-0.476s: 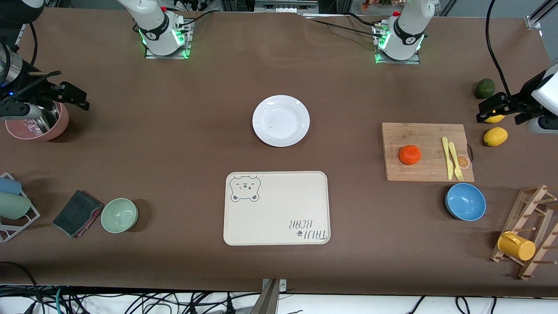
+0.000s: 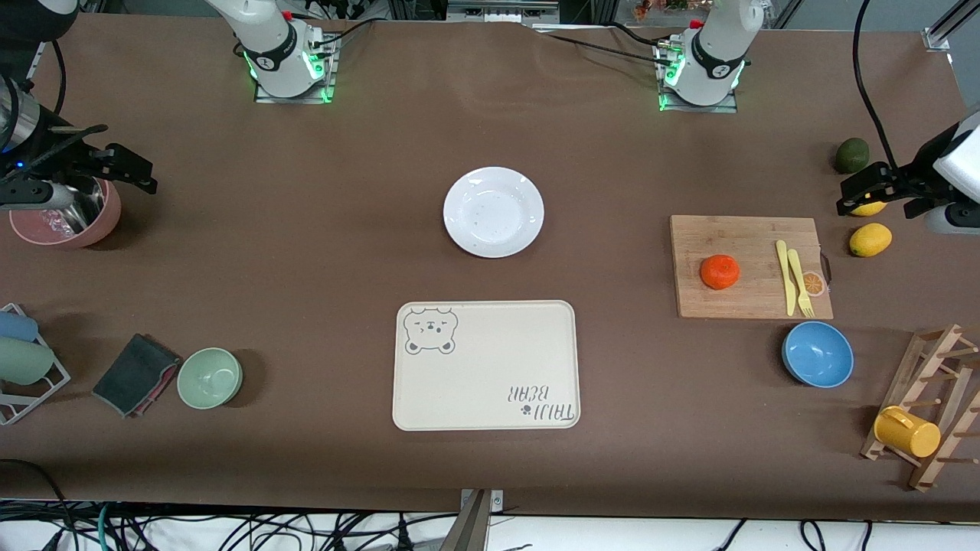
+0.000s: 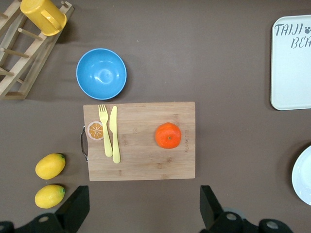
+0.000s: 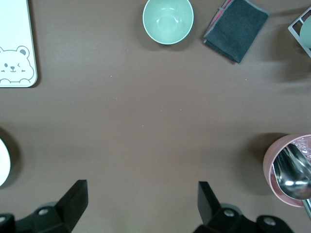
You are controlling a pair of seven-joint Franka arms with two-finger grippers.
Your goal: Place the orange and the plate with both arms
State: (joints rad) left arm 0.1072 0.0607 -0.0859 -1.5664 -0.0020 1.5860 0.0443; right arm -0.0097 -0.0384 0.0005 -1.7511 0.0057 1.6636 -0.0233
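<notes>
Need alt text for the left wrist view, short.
An orange sits on a wooden cutting board beside a yellow fork and knife, seen from above, with the open left pincer at the frame's edge. A blue bowl and two lemons lie around the board.

Left tool [image 2: 873, 187] raised, fingers spread wide, right tool [image 2: 126, 168] raised, fingers spread wide

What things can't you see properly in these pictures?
- Plate: the left wrist view's edge cuts most of it off.
- One lemon: in the front view, the open left gripper covers most of it.
- Pink bowl: in the front view, the open right gripper hides its contents.
</notes>
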